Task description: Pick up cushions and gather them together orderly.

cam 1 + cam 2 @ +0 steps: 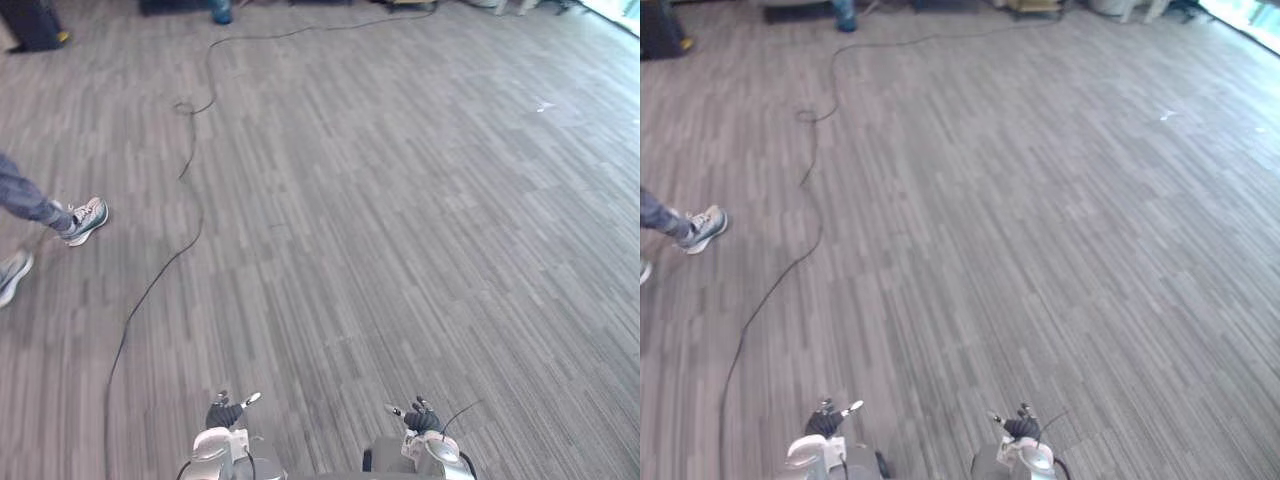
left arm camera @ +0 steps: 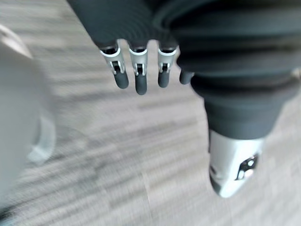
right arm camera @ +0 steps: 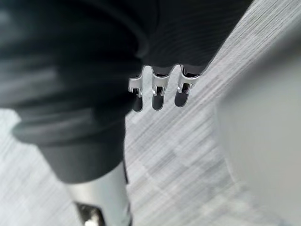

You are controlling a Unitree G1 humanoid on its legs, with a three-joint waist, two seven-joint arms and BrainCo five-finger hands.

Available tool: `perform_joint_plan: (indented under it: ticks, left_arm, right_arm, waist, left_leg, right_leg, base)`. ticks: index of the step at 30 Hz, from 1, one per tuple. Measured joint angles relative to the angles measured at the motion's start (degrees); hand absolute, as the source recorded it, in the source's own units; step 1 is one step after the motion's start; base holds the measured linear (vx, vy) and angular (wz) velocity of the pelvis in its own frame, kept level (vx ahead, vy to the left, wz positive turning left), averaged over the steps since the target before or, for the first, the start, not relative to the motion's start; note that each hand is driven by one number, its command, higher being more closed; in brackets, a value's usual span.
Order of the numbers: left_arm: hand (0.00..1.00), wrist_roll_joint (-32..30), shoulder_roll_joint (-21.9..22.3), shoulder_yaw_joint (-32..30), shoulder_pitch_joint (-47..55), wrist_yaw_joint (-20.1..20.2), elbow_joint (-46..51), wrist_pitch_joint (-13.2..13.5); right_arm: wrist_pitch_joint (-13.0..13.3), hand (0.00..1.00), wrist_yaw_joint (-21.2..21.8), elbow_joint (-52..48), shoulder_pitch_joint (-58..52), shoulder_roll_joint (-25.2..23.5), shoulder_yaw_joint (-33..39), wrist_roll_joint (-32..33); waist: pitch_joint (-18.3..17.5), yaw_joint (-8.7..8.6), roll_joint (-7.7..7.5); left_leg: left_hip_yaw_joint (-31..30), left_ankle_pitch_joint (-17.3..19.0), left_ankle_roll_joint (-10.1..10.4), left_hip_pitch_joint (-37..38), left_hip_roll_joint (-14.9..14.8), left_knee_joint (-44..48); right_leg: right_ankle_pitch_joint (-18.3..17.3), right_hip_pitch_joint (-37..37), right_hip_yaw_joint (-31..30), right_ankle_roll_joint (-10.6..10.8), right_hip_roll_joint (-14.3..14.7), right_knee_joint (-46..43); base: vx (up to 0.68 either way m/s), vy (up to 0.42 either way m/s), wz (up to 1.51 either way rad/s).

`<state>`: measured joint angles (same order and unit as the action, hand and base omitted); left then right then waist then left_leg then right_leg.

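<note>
My left hand (image 1: pixel 225 412) hangs low at the bottom edge of the eye views, well above the grey striped floor (image 1: pixel 380 220). In its wrist view the fingers (image 2: pixel 136 75) are relaxed and the thumb (image 2: pixel 233 165) stands apart, with only floor past them. My right hand (image 1: pixel 421 419) hangs the same way a little to the right. Its fingers (image 3: pixel 157 94) are loosely extended over bare floor and hold nothing.
A person's legs and light sneakers (image 1: pixel 85 220) stand at the left edge. A dark bin-like object (image 1: pixel 35 22) sits in the far left corner and a blue object (image 1: pixel 221 12) by the far wall. Wide floor stretches ahead and to the right.
</note>
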<state>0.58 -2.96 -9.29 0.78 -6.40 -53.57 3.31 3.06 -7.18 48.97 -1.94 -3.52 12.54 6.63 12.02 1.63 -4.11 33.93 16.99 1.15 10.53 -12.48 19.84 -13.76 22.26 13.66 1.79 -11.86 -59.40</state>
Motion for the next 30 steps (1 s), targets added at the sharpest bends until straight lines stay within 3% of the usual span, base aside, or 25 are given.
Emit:
perform_joint_plan:
  ticks: [2,3,4,5,6,7,8,9,10,11,12,13,14,16,17,18,22,23,24,25,26,27,28,29,30]
  left_arm:
    - [0.0,-0.03,-0.07,1.2,-1.02,0.01,-1.51,0.03]
    - [0.0,-0.05,-0.02,1.97,-1.24,0.09,-2.23,0.05]
    - [0.0,-0.2,-0.18,2.19,-1.14,0.19,-2.38,0.08]
    - [0.0,-0.47,1.24,1.98,-1.29,0.07,-3.99,0.07]
    - [0.0,-0.5,1.5,1.81,-1.55,0.41,-4.39,0.17]
    - [0.0,-0.53,2.13,1.27,-2.42,0.42,-4.4,0.1]
    - [0.0,-0.98,2.86,1.27,-2.71,0.43,-4.37,0.12]
    - [0.0,-1.39,3.01,1.05,-2.84,0.41,-4.37,0.12]
    - [0.0,-1.62,3.3,-0.56,-2.64,0.47,-3.8,0.04]
    - [0.0,-1.61,3.74,-1.02,-2.25,0.42,-2.42,0.07]
    - [0.0,-1.6,4.07,-1.21,-2.08,0.5,-1.69,0.09]
    - [0.0,-1.6,4.6,-1.38,-1.59,0.48,-0.96,0.04]
    - [0.0,-1.6,4.76,-1.38,-1.24,0.48,-0.74,0.04]
    - [0.0,-1.35,4.76,-1.63,0.05,0.46,2.57,0.34]
    - [0.0,-1.27,4.73,-2.1,0.23,0.49,3.31,0.52]
    - [0.0,-1.18,4.77,-2.78,0.73,0.45,4.1,1.06]
    - [0.0,-0.52,4.77,-3.31,0.87,0.41,4.72,1.42]
    - [0.0,-0.42,4.41,-3.3,0.74,0.4,4.56,1.41]
    - [0.0,-0.39,4.08,-3.34,0.79,0.4,4.46,1.37]
    - [0.0,-0.51,2.44,-3.28,0.34,0.43,3.83,1.04]
    - [0.0,-0.57,2.01,-4.28,-0.02,0.51,2.99,1.21]
    - [0.0,-0.45,1.64,-4.58,-0.17,0.57,2.98,1.2]
    - [0.0,-0.57,1.23,-3.04,0.39,0.37,2.17,1.23]
    - [0.0,-0.58,1.13,-2.47,0.53,0.32,1.46,1.11]
    - [0.0,-0.65,0.67,-1.66,0.3,0.39,-0.28,0.67]
  right_arm:
    - [0.24,0.0,0.12,-0.53,0.81,0.6,0.01,-0.03]
    - [0.22,0.0,0.33,-0.23,0.91,1.51,-0.02,-0.1]
    - [0.18,0.0,0.35,0.81,0.58,2.06,-0.01,-0.54]
    - [-0.19,0.0,0.58,2.95,1.86,4.31,0.1,-1.13]
    - [-0.34,0.0,0.58,3.8,2.82,5.12,0.36,-1.35]
    - [-0.48,0.0,0.43,4.04,3.64,5.63,1.24,-2.03]
    - [-0.57,0.0,0.77,3.45,3.5,5.78,2.72,-1.8]
    - [-0.7,0.0,0.9,3.19,3.42,5.56,2.92,-1.86]
    - [-0.96,0.0,0.99,3.07,2.9,4.57,2.66,-2.09]
    - [-1.14,0.0,0.91,1.93,2.32,4.29,2.43,-2.14]
    - [-1.19,0.0,0.76,1.6,2.16,4.04,2.19,-2.14]
    - [-1.44,0.0,0.45,1.67,1.97,3.81,0.57,-2.08]
    - [-1.51,0.0,0.38,1.68,1.98,3.73,-0.07,-2.02]
    - [-1.88,0.0,0.34,1.86,1.64,3.3,-1.89,-1.98]
    - [-2.1,0.0,0.35,1.93,1.55,3.15,-2.11,-1.98]
    - [-2.2,0.0,0.33,1.9,1.48,2.52,-2.13,-1.97]
    - [-2.07,0.0,0.16,2.09,1.65,1.82,-2.08,-1.98]
    - [-2.09,0.0,-0.06,2.83,1.64,1.69,-2.16,-2.0]
    - [-2.08,0.0,-0.11,3.5,1.88,1.54,-2.15,-2.0]
    - [-2.22,0.0,-0.09,3.81,1.39,0.43,-1.97,-2.04]
    - [-2.12,0.0,0.05,3.94,1.32,-0.55,-2.19,-2.08]
    - [-2.14,0.0,0.1,4.19,1.53,-0.59,-2.19,-2.24]
    - [-1.81,0.0,-0.03,4.36,-0.78,0.82,-1.48,-2.32]
    - [-1.55,0.0,0.09,4.3,-0.78,1.26,-1.76,-2.41]
    - [-1.41,0.0,0.16,4.21,-0.67,1.06,-2.08,-2.76]
  waist:
    - [0.1,-1.99,0.35]
    - [0.18,-2.46,0.65]
    - [0.15,-2.77,-0.03]
    - [0.32,-2.38,3.21]
    - [0.16,-2.44,3.99]
    - [0.76,-3.14,4.55]
    - [0.96,-4.36,5.07]
    - [1.26,-4.71,5.59]
    - [1.58,-4.59,6.32]
    - [1.65,-4.22,6.79]
    - [1.74,-3.62,6.76]
    - [1.79,-2.67,6.73]
    - [1.81,-2.33,6.64]
    - [1.78,-1.39,5.95]
    - [1.79,-1.06,5.61]
    - [1.65,-0.89,5.41]
    - [1.34,1.55,5.37]
    - [0.77,2.36,4.31]
    - [0.23,2.7,3.86]
    - [-1.16,1.47,1.07]
    - [-0.88,2.0,0.66]
    - [-0.76,2.97,0.5]
    - [-2.03,2.77,0.01]
    - [-2.12,2.12,0.34]
    - [-1.96,1.03,-0.48]
  left_leg:
    - [2.36,-0.04,0.08,5.23,-0.09,-3.98]
    - [3.24,-0.44,0.81,8.41,0.53,-6.8]
    - [2.98,-1.7,3.17,11.04,2.28,-8.86]
    - [2.81,-3.42,6.37,13.9,0.37,-10.5]
    - [2.0,-5.68,7.64,13.5,0.04,-10.82]
    - [0.83,-10.9,10.71,14.09,0.52,-10.97]
    - [-1.07,-14.62,11.97,14.37,-0.94,-8.0]
    - [-2.93,-16.76,11.73,13.76,-2.86,-3.1]
    - [-7.15,-24.59,8.42,9.85,-7.48,10.01]
    - [-10.96,-26.09,5.13,2.57,-11.83,26.52]
    - [-12.21,-23.77,4.3,-1.73,-12.96,35.8]
    - [-14.51,-18.64,5.6,-8.59,-12.91,45.42]
    - [-14.5,-16.51,5.6,-11.42,-12.54,47.08]
    - [-12.06,-9.61,3.44,-21.43,-11.54,44.17]
    - [-11.1,-8.47,3.08,-23.51,-11.27,41.76]
    - [-9.86,-6.72,2.36,-27.4,-9.48,33.15]
    - [-11.63,-9.38,3.09,-30.68,-1.4,3.56]
    - [-13.45,-16.4,0.32,-30.71,1.18,0.73]
    - [-14.0,-18.43,-0.74,-30.23,2.34,0.33]
    - [-13.04,-15.76,-2.08,-29.13,2.8,1.85]
    - [-11.94,-12.24,-4.82,-29.25,0.15,9.2]
    - [-10.55,-10.44,-4.55,-29.62,-0.08,12.27]
    - [-9.55,-5.59,-1.75,-20.84,2.68,7.68]
    - [-11.24,-3.18,-0.34,-17.66,4.52,4.41]
    - [-11.14,-3.02,-0.4,-15.37,6.16,3.02]
  right_leg:
    - [1.38,4.42,6.67,-1.49,0.93,14.69]
    - [5.46,5.09,8.77,-2.22,2.37,27.59]
    - [13.2,4.03,9.22,-3.54,3.03,38.26]
    - [17.49,3.08,9.71,-10.32,6.31,37.35]
    - [15.77,4.12,9.53,-12.15,6.9,36.02]
    - [11.12,5.78,9.17,-12.68,6.32,30.37]
    - [6.97,5.11,9.39,-12.02,6.7,26.99]
    - [4.76,3.27,9.48,-11.36,7.74,26.46]
    - [1.5,-1.01,9.11,-10.03,10.09,27.85]
    - [0.21,-4.68,7.76,-9.89,12.44,29.98]
    - [-0.41,-6.86,6.58,-10.52,13.6,31.02]
    - [-1.11,-11.33,4.64,-12.3,15.04,33.59]
    - [-1.31,-13.64,3.72,-12.56,15.67,35.34]
    - [-1.78,-22.15,0.14,-11.82,17.47,42.93]
    - [-1.93,-24.06,-0.75,-11.36,17.68,44.44]
    - [-2.05,-28.11,-3.2,-9.97,18.16,47.44]
    - [-3.97,-36.51,-11.71,-6.68,17.25,52.29]
    - [-4.66,-38.49,-14.22,-5.49,15.93,52.6]
    - [-4.75,-38.87,-15.19,-5.31,15.04,52.37]
    - [-3.54,-37.39,-16.26,-3.39,12.35,49.52]
    - [0.38,-36.81,-17.62,-2.06,12.83,44.58]
    - [1.77,-36.25,-17.26,-1.72,12.83,41.12]
    - [7.2,-26.98,-13.23,4.21,9.49,16.06]
    - [7.49,-23.6,-11.13,4.49,8.01,8.05]
    - [6.13,-20.52,-9.5,3.35,5.75,1.67]
  base:
    - [0.66,-0.077,-0.4]
    - [0.63,-0.114,-0.2]
    - [0.78,-0.133,-0.46]
    - [0.66,-0.088,-0.54]
    - [0.64,-0.104,-0.66]
    - [0.6,-0.134,-0.33]
    - [0.6,-0.187,-0.19]
    - [0.56,-0.214,-0.25]
    - [0.5,-0.198,-0.4]
    - [0.55,-0.185,-0.59]
    - [0.43,-0.103,-0.79]
    - [0.37,-0.053,-0.77]
    - [0.48,-0.022,-0.81]
    - [0.57,-0.005,-0.67]
    - [0.5,0.013,-0.71]
    - [0.42,0.021,-0.67]
    - [0.71,0.162,-1.14]
    - [0.76,0.276,-1.1]
    - [0.8,0.262,-0.86]
    - [0.81,0.273,-0.72]
    - [0.79,0.266,-0.65]
    - [0.81,0.395,-1.03]
    - [0.66,0.323,-0.66]
    - [0.65,0.321,-0.38]
    - [0.67,0.16,0.19]
